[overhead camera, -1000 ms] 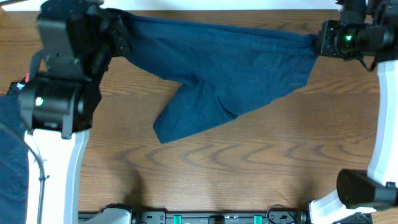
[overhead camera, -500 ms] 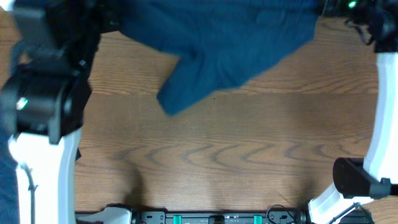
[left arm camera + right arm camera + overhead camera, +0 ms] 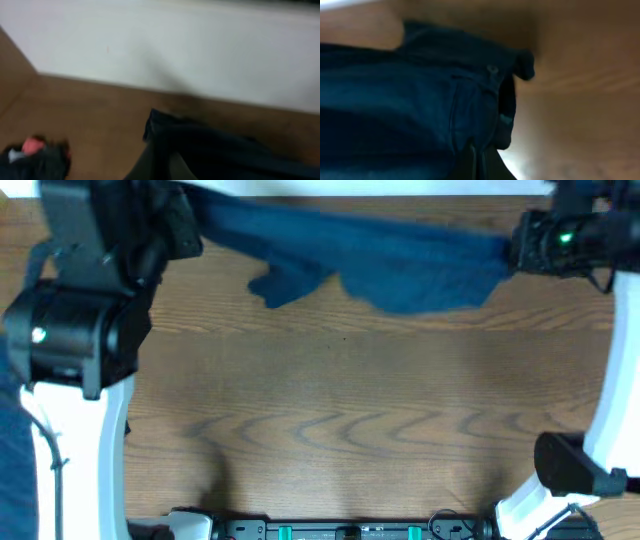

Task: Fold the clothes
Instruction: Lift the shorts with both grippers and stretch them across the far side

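Where a leg hung nearer a second ago, the left claw [image 3: 188,228] clamps one end of the navy garment [image 3: 400,260], now stretched along the far edge of the worktop [image 3: 330,410], and the right claw [image 3: 515,245] clamps the other; it seems ready for laying flat. No container shows.

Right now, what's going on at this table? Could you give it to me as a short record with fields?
Item being handled: blue garment, stretched along the far side of the table
Left claw: shut on one end of the garment
Right claw: shut on the opposite end
Garment state: wrinkled, not yet folded, one flap sticking out near its left end
Lifted or resting: lifted
Other clothes: more blue fabric at the table's left edge
Red piece: blurred, lying among dark fabric
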Tool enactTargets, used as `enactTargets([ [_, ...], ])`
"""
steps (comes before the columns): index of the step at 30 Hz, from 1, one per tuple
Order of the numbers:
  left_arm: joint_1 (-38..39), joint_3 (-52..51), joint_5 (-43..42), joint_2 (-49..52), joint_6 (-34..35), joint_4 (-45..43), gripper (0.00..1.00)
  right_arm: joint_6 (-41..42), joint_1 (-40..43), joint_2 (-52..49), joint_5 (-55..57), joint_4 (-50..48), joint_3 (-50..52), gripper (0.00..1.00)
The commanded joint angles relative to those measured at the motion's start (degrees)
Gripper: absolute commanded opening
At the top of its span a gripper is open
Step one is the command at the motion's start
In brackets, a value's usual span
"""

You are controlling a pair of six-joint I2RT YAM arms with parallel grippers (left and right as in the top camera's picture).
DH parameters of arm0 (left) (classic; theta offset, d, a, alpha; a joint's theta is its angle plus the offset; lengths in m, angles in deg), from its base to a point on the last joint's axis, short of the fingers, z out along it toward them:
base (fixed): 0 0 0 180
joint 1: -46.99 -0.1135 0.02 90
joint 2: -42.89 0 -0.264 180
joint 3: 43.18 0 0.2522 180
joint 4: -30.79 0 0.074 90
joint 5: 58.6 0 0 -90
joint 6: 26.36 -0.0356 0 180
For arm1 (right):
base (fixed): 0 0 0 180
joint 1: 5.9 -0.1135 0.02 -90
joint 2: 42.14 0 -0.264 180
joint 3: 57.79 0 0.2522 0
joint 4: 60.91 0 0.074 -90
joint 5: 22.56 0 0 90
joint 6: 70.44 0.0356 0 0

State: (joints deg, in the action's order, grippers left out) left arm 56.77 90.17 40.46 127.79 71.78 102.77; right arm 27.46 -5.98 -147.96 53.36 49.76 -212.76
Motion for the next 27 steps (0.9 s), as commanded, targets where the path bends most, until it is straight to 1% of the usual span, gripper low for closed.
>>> enactTargets([
  [1, -0.9, 0.9, 7.5, -1.5, 4.2, 1.4, 0.06, -4.3, -1.0, 0.5, 4.8, -0.4, 0.2, 0.01],
  [3, 0.3, 0.9, 6.2, -2.4, 4.2, 1.5, 0.06, -4.3, -2.7, 1.5, 4.8, -1.9, -0.1, 0.01],
  [9, 4.5, 0.9, 6.9, -8.8, 3.5, 0.9, 0.06, -3.9, -8.3, 6.3, 5.1, -6.0, -0.2, 0.01],
  [15, 9.0, 0.9, 6.9, -16.2, 3.5, 2.4, 0.06, -3.8, -9.7, 10.8, 5.3, -6.7, -0.2, 0.01],
  [18, 10.2, 0.9, 6.9, -18.4, 3.5, 3.1, 0.06, -0.8, -9.5, 12.2, 9.4, -7.6, -0.2, 0.01],
  [22, 10.2, 0.9, 9.2, -17.6, 3.5, 3.4, 0.06, 1.5, -8.5, 11.6, 11.7, -8.9, -0.1, 0.01],
  [25, 10.1, 0.9, 12.1, -14.5, 3.5, 2.8, 0.06, 2.8, -6.9, 9.5, 11.4, -9.1, -0.1, 0.01],
  [27, 9.6, 0.9, 12.5, -10.9, 3.5, 2.2, 0.06, 2.8, -5.8, 7.3, 9.7, -8.9, -0.1, 0.01],
])
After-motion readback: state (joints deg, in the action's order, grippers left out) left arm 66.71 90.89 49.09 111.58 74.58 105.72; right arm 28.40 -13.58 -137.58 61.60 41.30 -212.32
